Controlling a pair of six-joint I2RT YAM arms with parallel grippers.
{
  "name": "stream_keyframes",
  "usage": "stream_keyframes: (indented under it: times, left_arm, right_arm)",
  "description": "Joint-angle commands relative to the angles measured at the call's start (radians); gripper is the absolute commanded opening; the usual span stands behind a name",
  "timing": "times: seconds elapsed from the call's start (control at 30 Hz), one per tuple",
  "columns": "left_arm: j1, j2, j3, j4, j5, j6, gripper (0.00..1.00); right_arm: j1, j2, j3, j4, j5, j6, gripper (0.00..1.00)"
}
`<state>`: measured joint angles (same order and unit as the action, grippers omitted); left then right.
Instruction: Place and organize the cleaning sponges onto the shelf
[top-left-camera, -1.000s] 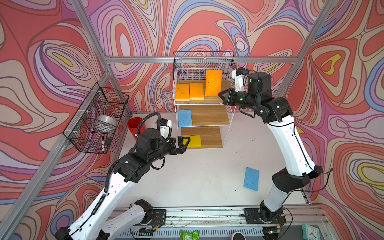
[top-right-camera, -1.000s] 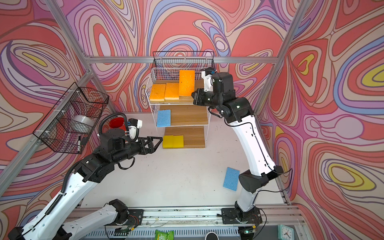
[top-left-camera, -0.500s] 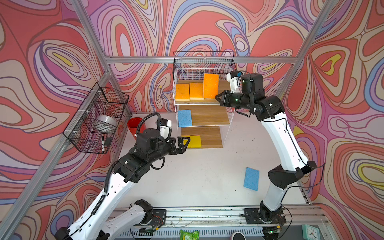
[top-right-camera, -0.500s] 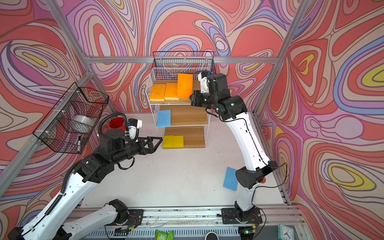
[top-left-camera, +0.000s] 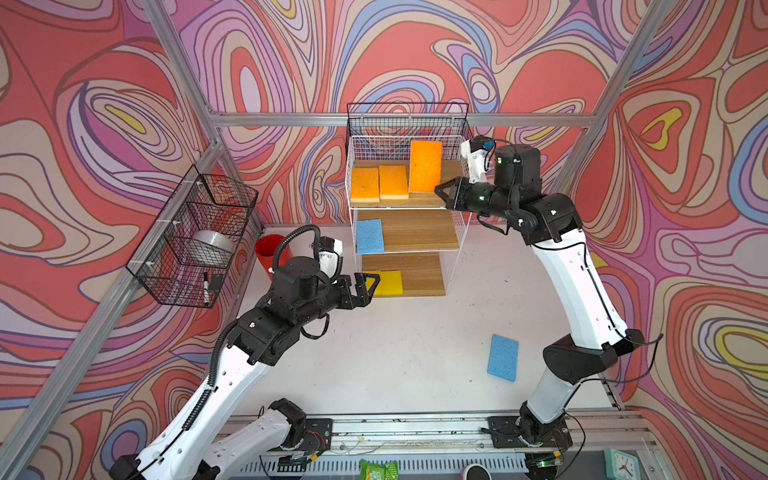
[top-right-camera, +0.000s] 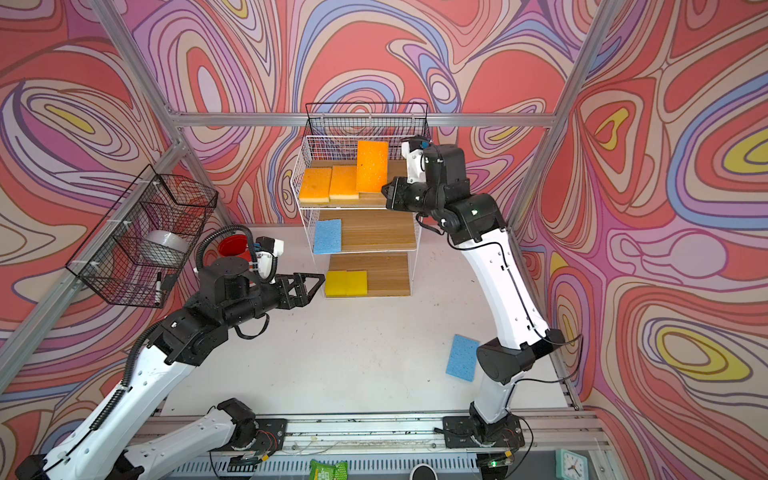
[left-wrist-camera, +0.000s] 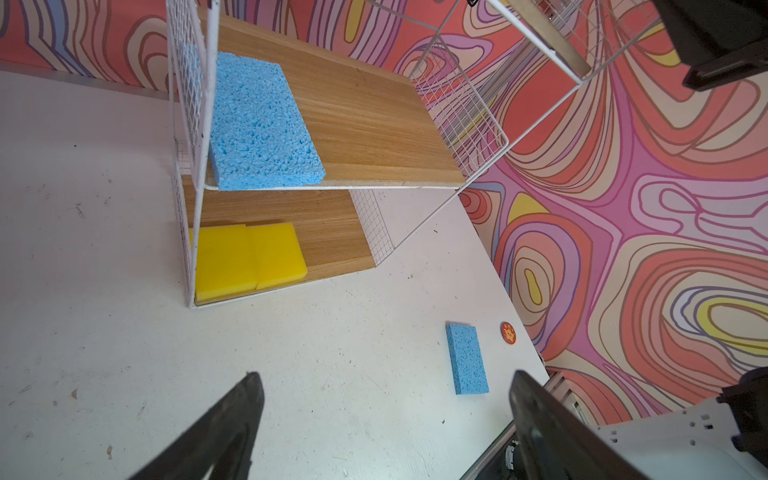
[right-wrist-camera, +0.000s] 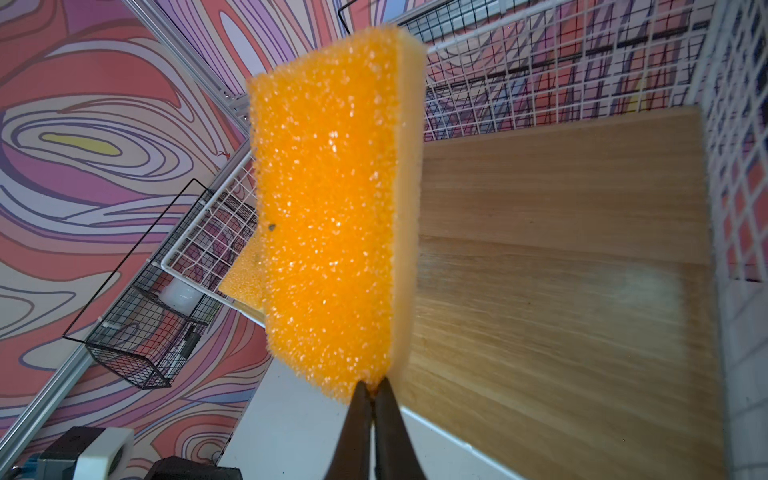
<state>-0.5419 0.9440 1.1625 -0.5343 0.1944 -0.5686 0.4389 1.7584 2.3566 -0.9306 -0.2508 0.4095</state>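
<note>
The shelf (top-left-camera: 463, 216) is a white wire rack with three wooden tiers, seen in both top views. Two orange sponges (top-left-camera: 365, 185) lie flat at the left of its top tier. A third orange sponge (top-left-camera: 424, 166) stands upright over that tier, its lower edge pinched by my right gripper (top-left-camera: 440, 192), which is shut on it (right-wrist-camera: 372, 384). One blue sponge (top-left-camera: 369, 236) lies on the middle tier and two yellow sponges (top-left-camera: 390, 282) on the bottom tier. Another blue sponge (top-left-camera: 503, 357) lies on the table at the right. My left gripper (top-left-camera: 372, 286) hovers open and empty before the bottom tier.
A black wire basket (top-left-camera: 195, 241) with a tape roll and a marker hangs on the left wall. A red cup (top-left-camera: 268, 251) stands beside the shelf. Another black basket (top-left-camera: 407, 120) hangs behind the shelf top. A small orange disc (left-wrist-camera: 508, 332) lies near the loose blue sponge.
My right arm swung a little left toward the shelf with the orange sponge, then eased back slightly. The left arm has not moved.
</note>
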Motion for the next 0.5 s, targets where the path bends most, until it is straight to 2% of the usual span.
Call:
stream_keyframes:
  times: [0.0, 0.47]
  left_arm:
    - [0.006, -0.004, -0.004, 0.005, -0.001, 0.017, 0.93]
    - [0.008, -0.007, -0.009, 0.002, -0.003, 0.021, 0.93]
  right_arm:
    - [-0.006, -0.023, -0.015, 0.009, 0.015, -0.012, 0.0]
    - [-0.006, 0.008, -0.012, -0.001, 0.034, -0.027, 0.0]
